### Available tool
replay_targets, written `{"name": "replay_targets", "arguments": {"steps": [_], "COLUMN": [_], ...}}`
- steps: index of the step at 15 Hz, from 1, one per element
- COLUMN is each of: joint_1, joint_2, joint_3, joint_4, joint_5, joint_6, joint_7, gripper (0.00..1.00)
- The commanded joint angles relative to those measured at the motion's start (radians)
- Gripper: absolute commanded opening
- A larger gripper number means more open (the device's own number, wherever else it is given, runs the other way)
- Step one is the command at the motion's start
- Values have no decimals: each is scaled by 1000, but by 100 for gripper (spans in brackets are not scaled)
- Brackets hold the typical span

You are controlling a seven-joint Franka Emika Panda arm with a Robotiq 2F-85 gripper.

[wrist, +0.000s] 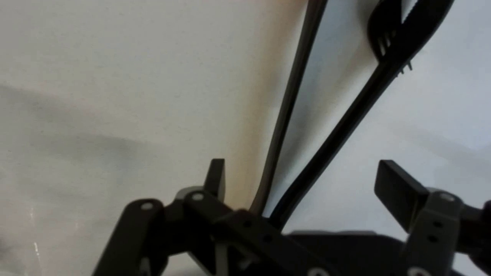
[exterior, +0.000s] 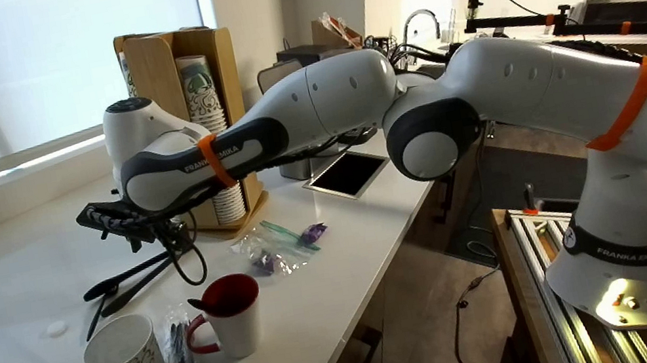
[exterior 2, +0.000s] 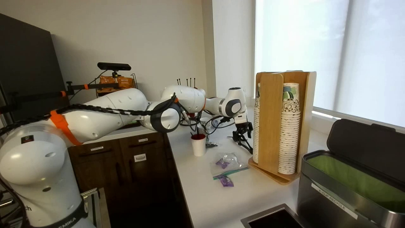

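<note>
Wide gripper [wrist: 301, 172] about black cutlery [wrist: 345, 126]

My gripper, run remotely: jaws spread wide across the lower half of the wrist view. Knife [wrist: 368, 94], black: from bottom centre to upper right corner, between the jaws. Thin black handle [wrist: 289, 103]: left of the knife, likewise between. Fork [wrist: 383, 23], black: upper right, tines beneath the knife. Mug [exterior: 242, 325], white, red inside: on the counter [exterior: 307, 317], lower centre-left in an exterior view; I see the cutlery further left and higher there
</note>
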Motion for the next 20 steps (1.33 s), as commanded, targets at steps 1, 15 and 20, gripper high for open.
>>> {"name": "replay_targets", "arguments": {"steps": [1, 15, 20], "joint_1": [0, -28, -40], "joint_2": [0, 30, 29], "joint_3": [1, 21, 33], "joint_4": [0, 42, 58], "joint_5": [0, 35, 51], "joint_6": [-1, -125, -140], "joint_7": [2, 52, 95], "gripper": [100, 62, 15]}}
